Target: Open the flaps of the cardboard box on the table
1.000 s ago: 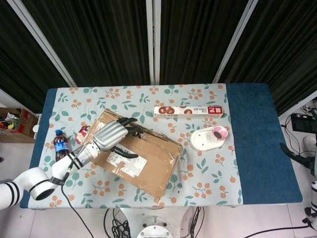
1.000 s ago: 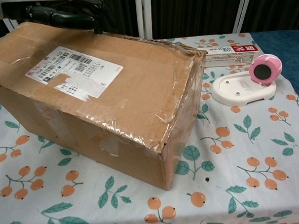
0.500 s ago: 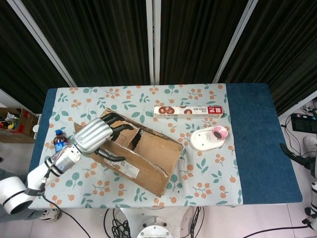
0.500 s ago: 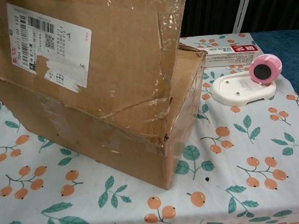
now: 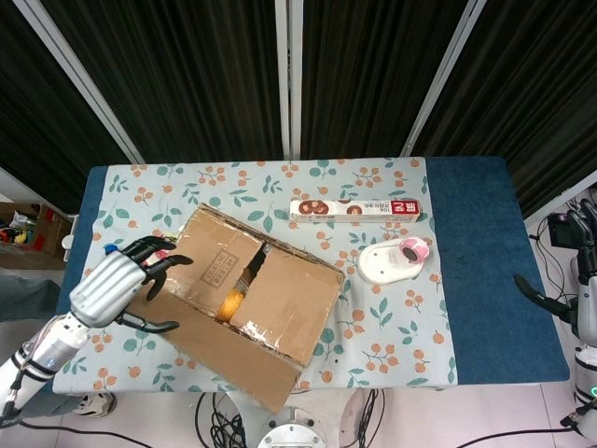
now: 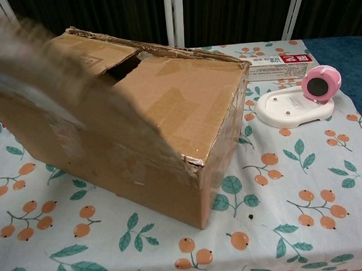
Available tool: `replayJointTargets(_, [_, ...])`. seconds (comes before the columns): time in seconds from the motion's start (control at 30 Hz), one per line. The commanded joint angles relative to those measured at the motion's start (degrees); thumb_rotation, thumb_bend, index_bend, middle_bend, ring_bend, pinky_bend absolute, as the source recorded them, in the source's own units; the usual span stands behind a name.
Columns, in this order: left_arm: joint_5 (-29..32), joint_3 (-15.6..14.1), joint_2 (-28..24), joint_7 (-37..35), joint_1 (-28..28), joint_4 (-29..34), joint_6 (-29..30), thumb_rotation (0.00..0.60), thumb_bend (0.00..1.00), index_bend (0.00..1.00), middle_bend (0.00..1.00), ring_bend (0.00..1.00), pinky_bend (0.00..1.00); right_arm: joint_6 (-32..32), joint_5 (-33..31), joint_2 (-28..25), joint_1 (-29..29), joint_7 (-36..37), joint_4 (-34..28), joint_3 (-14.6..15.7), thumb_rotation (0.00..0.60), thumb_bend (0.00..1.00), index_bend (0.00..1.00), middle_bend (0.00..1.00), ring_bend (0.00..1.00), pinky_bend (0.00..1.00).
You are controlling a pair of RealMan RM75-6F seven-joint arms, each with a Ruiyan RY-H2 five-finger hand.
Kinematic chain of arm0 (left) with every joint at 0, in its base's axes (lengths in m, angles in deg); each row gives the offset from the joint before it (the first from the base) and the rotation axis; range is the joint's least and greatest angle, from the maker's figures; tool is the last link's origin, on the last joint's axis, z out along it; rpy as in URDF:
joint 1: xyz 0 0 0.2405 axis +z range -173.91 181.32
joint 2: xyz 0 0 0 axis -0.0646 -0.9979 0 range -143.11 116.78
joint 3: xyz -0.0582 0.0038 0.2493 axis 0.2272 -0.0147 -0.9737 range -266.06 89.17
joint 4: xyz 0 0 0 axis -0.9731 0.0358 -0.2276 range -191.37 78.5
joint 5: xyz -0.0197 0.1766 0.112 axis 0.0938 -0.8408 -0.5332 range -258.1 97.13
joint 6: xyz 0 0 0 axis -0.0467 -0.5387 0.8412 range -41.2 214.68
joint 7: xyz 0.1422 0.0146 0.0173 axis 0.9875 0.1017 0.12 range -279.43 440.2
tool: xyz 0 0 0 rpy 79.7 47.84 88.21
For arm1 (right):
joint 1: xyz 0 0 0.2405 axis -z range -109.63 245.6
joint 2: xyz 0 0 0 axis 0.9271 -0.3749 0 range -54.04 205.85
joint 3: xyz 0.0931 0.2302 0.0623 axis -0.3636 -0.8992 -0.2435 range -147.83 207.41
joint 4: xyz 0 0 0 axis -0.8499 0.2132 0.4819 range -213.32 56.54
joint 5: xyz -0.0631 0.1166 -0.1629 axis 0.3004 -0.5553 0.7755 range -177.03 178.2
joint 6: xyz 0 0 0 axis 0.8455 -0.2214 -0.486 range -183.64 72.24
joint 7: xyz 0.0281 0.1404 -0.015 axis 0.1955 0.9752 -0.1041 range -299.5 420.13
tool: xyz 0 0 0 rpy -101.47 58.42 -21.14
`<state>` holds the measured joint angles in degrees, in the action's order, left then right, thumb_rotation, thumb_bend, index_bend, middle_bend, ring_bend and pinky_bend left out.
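My left hand (image 5: 117, 287) hangs over the left part of the desk, fingers spread and lightly curled, holding nothing that I can make out. Straight to its right lies the cardboard box (image 5: 280, 289), near the middle of the desk toward the front edge, its long axis running diagonally from back-left to front-right. The big outer flap (image 5: 224, 350) is folded out over the front edge; the inner flaps (image 5: 210, 261) still lie flat, a gap between them showing something orange inside. I judge the left hand far nearer: the right hand is in view, open, out beyond the desk's right edge.
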<state>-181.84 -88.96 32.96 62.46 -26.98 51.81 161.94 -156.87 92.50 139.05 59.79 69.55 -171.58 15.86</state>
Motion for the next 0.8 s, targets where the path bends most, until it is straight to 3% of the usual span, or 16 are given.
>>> replayJointTargets(0.03, [-1.5, -1.7, -1.0, -1.0, 3.6, -1.0, 4.6, 0.096, 0.0, 0.23, 0.7, 0.21, 0.18, 0.1, 0.2, 0.0, 0.0, -0.3, -0.2, 0.1, 0.6, 0.01, 0.0, 0.0, 0.0, 0.0])
replayJointTargets(0.17, [-1.5, -3.0, -1.9, -4.8, 7.5, -1.8, 9.2, 0.1, 0.0, 0.24, 0.61, 0.23, 0.22, 0.6, 0.3, 0.2, -0.3, -0.7, -0.4, 0.3, 0.6, 0.01, 0.0, 0.0, 0.0, 0.0])
replayJointTargets(0.27, [-0.2, -3.4, -1.5, -6.7, 9.7, -3.7, 11.0, 0.094, 0.0, 0.24, 0.46, 0.23, 0.24, 0.9, 0.5, 0.5, -0.5, -1.1, -0.3, 0.4, 0.6, 0.01, 0.0, 0.0, 0.0, 0.0])
replayJointTargets(0.33, [1.2, -3.1, -0.8, -6.3, 10.7, -4.6, 11.5, 0.135, 0.0, 0.21, 0.33, 0.22, 0.24, 1.0, 0.6, 0.6, -0.6, -1.4, -0.4, 0.5, 0.6, 0.01, 0.0, 0.0, 0.0, 0.0])
replayJointTargets(0.4, [2.3, -2.2, 0.4, -4.5, 11.1, -5.3, 12.0, 0.235, 0.02, 0.16, 0.23, 0.18, 0.24, 1.1, 0.7, 0.7, -0.6, -1.9, -0.4, 0.5, 0.6, 0.01, 0.0, 0.0, 0.0, 0.0])
replayJointTargets(0.5, [4.4, -0.1, 3.5, -0.7, 11.0, -5.5, 12.0, 0.366, 0.04, 0.11, 0.16, 0.14, 0.22, 1.0, 0.8, 0.7, -0.6, -2.3, -0.8, 0.6, 0.6, 0.01, 0.0, 0.0, 0.0, 0.0])
replayJointTargets(0.57, [5.6, 1.1, 5.6, 1.5, 10.0, -4.9, 10.3, 0.395, 0.05, 0.1, 0.14, 0.12, 0.21, 0.8, 0.5, 0.6, -0.4, -2.5, -1.0, 0.5, 0.6, 0.01, 0.0, 0.0, 0.0, 0.0])
replayJointTargets(0.8, [7.5, 5.1, 12.7, 8.1, 2.3, -2.6, -0.5, 0.407, 0.05, 0.09, 0.13, 0.1, 0.2, -0.1, -0.5, -0.7, 0.4, -2.6, -1.8, -0.1, 0.6, 0.01, 0.0, 0.0, 0.0, 0.0])
